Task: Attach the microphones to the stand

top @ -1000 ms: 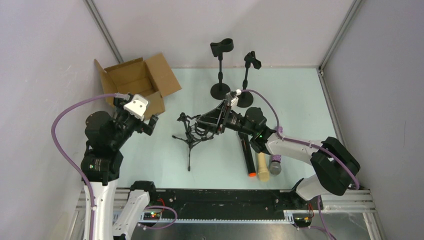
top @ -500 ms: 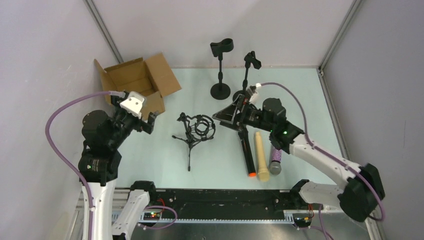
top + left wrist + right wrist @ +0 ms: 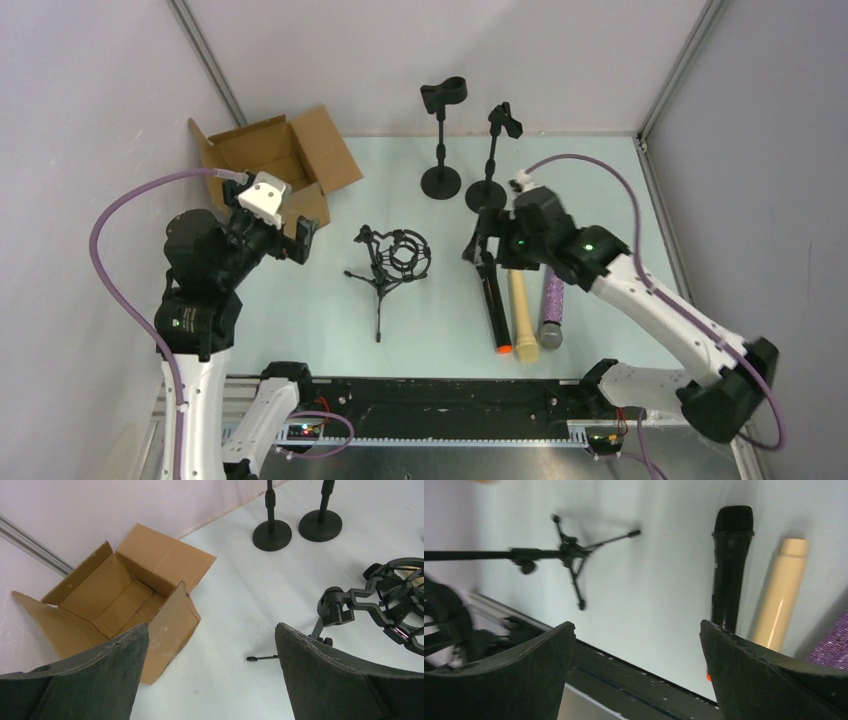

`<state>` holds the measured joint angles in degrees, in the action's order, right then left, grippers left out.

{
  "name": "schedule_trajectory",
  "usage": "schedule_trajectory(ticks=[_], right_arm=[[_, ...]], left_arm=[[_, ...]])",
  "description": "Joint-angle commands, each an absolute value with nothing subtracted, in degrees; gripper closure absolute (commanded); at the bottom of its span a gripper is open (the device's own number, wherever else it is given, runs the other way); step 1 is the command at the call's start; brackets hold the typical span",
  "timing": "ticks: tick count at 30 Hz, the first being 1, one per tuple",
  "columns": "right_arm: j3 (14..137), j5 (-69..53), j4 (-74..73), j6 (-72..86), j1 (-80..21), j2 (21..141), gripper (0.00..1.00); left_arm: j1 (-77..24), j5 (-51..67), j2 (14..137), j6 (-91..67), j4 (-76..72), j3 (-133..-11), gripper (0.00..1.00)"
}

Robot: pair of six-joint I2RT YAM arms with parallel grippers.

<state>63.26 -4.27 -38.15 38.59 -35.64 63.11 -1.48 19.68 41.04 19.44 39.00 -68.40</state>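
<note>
Pale counter (image 3: 440, 320) carries black orange-tipped microphone (image 3: 492, 305), cream microphone (image 3: 522, 315), purple glitter microphone (image 3: 552, 305) at centre-right; left tool (image 3: 212, 630), right tool (image 3: 638, 625) gape empty.

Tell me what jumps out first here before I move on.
Three unattached microphones lie side by side right of centre: a black microphone with an orange end, a cream microphone and a purple glitter microphone. The open right end effector hovers by the black one's far end. A tripod stand with a shock mount stands upright mid-table, while the left clip stand and right clip stand are upright at the back.
</note>
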Motion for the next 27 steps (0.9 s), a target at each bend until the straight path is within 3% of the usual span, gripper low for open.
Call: schedule_trajectory(ticks=[1,8,16,27], right_arm=[[68.31,14.29,-52.05,32.89,-42.12,71.47,0.01],[65.55,17.46,-49.03,33.05,-41.94,76.40,0.08],[63.99,10.08,-41.64,29.23,-38.92,81.08,0.23],[63.85,6.26,-34.74,29.16,-39.77,91.82,0.27]], left_arm=[[-1.15,18.40,41.49,19.05,41.60,-71.01,0.00],[-0.30,15.90,43.40,18.57,43.05,-71.20,0.00],[3.51,16.36,47.10,14.84,45.10,-73.70,0.00],[3.70,14.11,47.68,13.09,47.60,-73.94,0.00]])
